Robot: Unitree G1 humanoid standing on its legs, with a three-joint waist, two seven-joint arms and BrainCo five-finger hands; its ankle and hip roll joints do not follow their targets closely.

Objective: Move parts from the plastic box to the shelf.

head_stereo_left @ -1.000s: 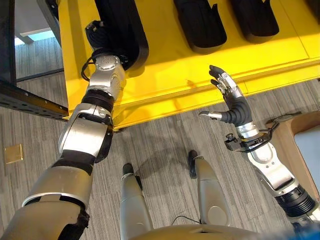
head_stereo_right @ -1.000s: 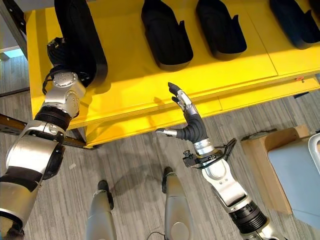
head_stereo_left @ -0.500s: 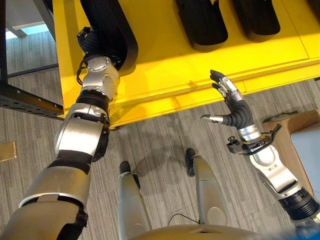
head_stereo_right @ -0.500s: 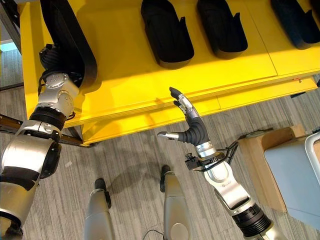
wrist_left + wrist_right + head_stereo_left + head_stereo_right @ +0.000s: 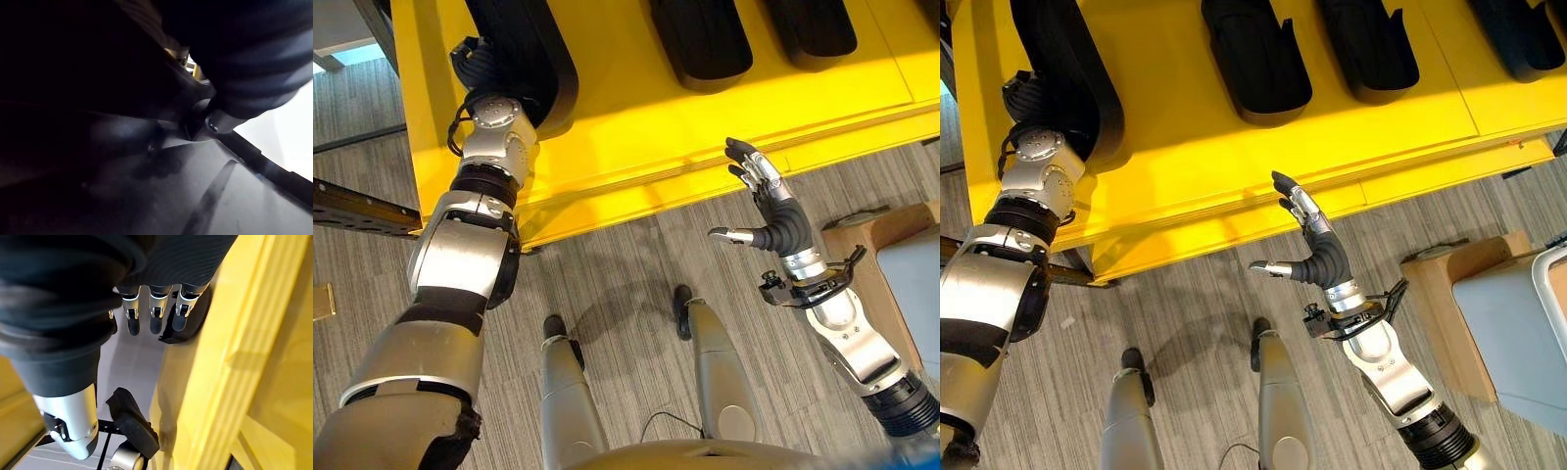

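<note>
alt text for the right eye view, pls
The robot's left hand reaches onto a yellow shelf and holds a long black part, its fingers hidden. The right hand hovers open and empty by the shelf's front edge. More black parts lie further along the shelf.

Shelf (image 5: 1234, 157) lies ahead of the robot, over the floor (image 5: 1185, 323). Parts rest on it in a row: leftmost part (image 5: 1067, 59), then second part (image 5: 1255, 59), third part (image 5: 1368, 44) and fourth part (image 5: 1518, 34) toward the right. Left hand (image 5: 470, 59) holds the leftmost part at the shelf, its fingers hidden. Right hand (image 5: 1317, 250) hangs before the shelf's front edge, apart from it. Plastic box (image 5: 1518, 323) sits on a stand (image 5: 1449, 304) at far right, before the shelf.
</note>
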